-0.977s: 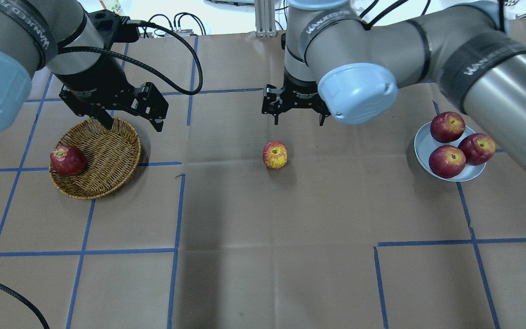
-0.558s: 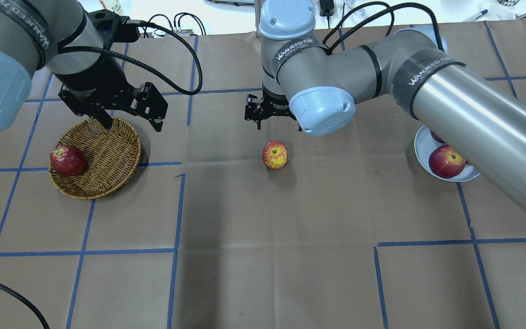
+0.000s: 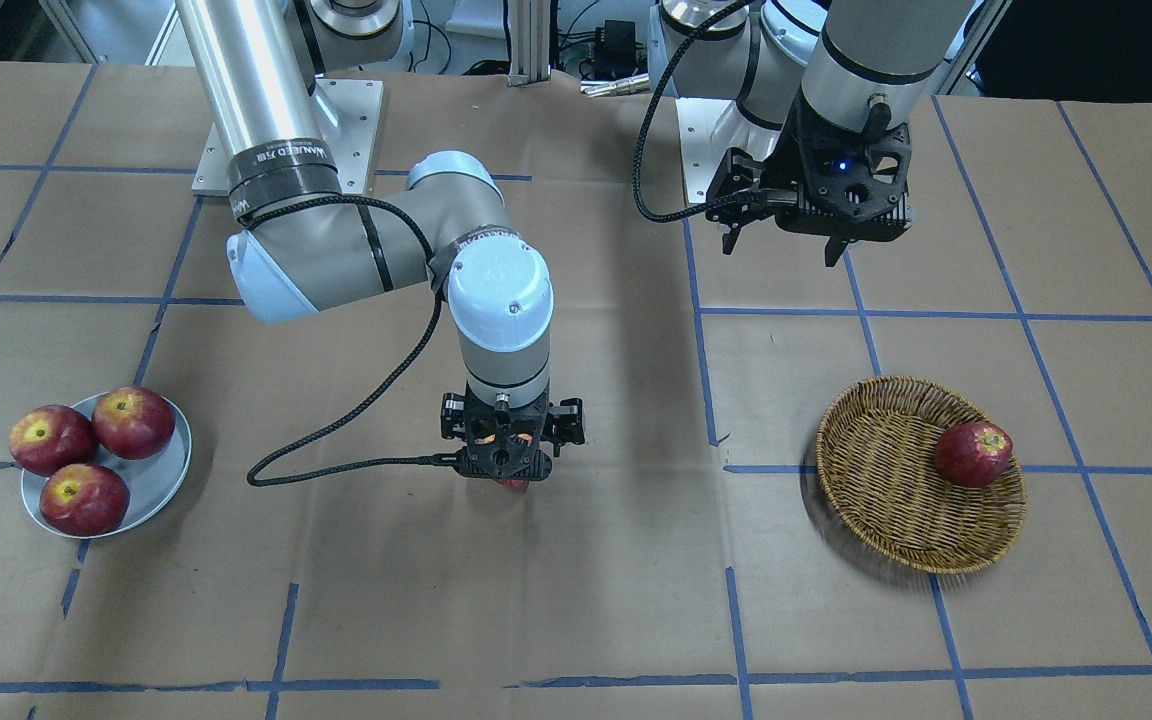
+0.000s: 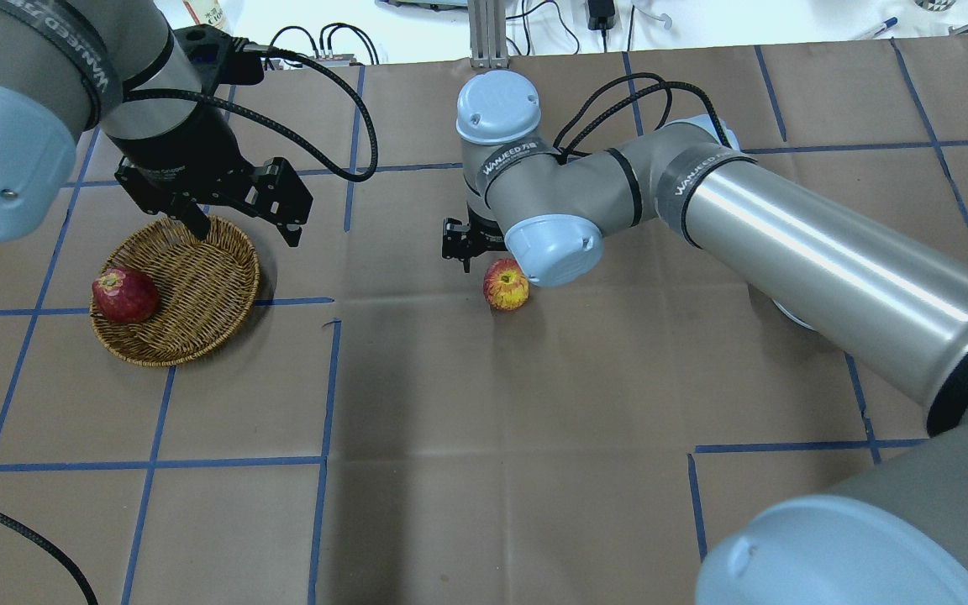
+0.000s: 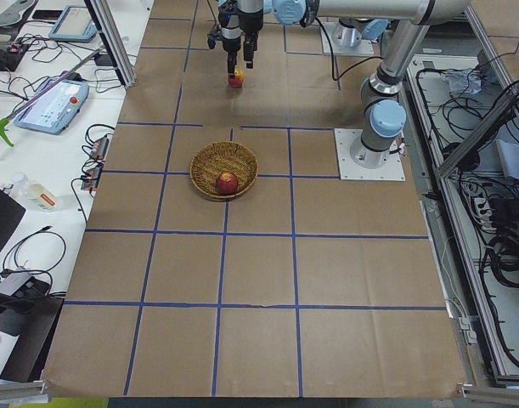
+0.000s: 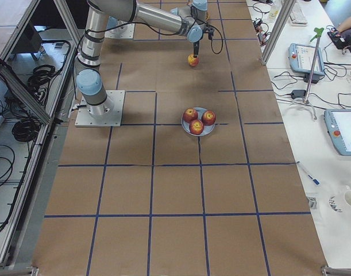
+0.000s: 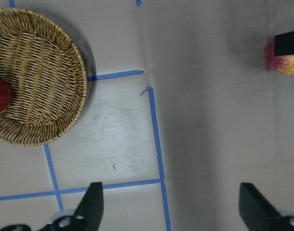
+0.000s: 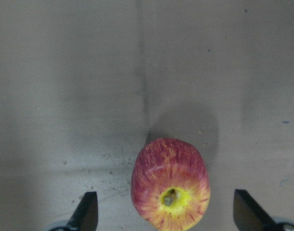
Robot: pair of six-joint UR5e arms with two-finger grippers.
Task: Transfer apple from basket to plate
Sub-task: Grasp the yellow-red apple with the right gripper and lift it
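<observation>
The streaked red-and-yellow apple [image 4: 506, 286] lies on the paper-covered table at mid-table, outside the basket. It fills the lower middle of the right wrist view [image 8: 171, 183]. My right gripper [image 4: 494, 259] is open and hangs just above it, with a finger on either side [image 8: 168, 214]. In the front view the gripper [image 3: 511, 462] hides most of the apple. The wicker basket [image 4: 198, 286] stands at the left. My left gripper [image 4: 244, 231] is open and empty above the basket's far rim. The grey-blue plate [image 3: 161, 470] stands at the right, mostly hidden behind my right arm in the overhead view.
A dark red apple [image 4: 124, 295] lies in the basket by its left rim. Three dark red apples [image 3: 84, 498] lie on the plate. Blue tape lines [image 4: 328, 378] cross the brown paper. My right forearm [image 4: 828, 269] stretches over the table's right half.
My right arm has swung left and come down, so its open gripper is now over the streaked apple. The arm now covers the plate in the overhead view. The left arm has barely moved.
</observation>
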